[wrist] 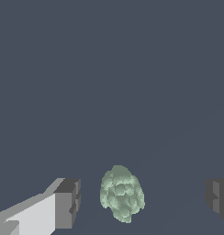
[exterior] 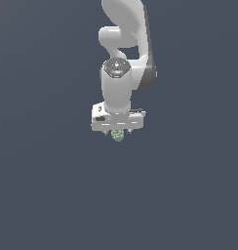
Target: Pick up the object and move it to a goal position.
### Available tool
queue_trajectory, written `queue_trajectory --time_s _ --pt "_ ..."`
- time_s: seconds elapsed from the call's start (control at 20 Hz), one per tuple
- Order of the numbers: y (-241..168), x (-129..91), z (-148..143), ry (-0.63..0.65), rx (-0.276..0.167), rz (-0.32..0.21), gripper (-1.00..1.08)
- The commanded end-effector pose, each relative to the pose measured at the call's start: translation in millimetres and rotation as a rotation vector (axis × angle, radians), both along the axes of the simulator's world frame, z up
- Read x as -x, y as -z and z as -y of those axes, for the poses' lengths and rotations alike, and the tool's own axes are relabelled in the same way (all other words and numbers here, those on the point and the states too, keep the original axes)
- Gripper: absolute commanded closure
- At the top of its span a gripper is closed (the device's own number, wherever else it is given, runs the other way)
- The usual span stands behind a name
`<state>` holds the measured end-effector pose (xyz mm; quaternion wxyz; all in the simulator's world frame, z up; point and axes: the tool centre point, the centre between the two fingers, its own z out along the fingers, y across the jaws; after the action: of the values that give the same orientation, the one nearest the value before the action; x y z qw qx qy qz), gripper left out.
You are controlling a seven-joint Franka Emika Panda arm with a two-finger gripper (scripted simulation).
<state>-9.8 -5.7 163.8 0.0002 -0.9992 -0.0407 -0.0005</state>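
Pale green bumpy blob (wrist: 121,193) sits between the wide-open fingers (wrist: 68,203) of the gripper (exterior: 118,133), nothing touching it yet, so the arm looks lined up for a grab, though how low it's hovering is hard to tell.

Claw fingers (wrist: 63,202) edge-cropped

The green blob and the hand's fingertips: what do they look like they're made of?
The green blob: matte and pale, with a knobbly, clustered surface and no shine, possibly soft or organic; a render leaves that open. The fingertips of the hand: dark grey, dull, blocky pads, like rubber or plastic, on a smooth white body suggesting painted plastic or metal.
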Motion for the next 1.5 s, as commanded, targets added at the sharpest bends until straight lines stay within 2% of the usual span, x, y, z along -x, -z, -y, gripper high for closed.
queue_trajectory --time_s 0.0,1.05,1.45 --pt "5.2 4.4 0.7 -0.053 0.001 0.0 -0.92" --pt "54.7 55.1 2.7 -0.623 0.003 -0.002 -0.92" --pt "66.0 69.7 1.8 -0.773 0.002 -0.001 -0.92"
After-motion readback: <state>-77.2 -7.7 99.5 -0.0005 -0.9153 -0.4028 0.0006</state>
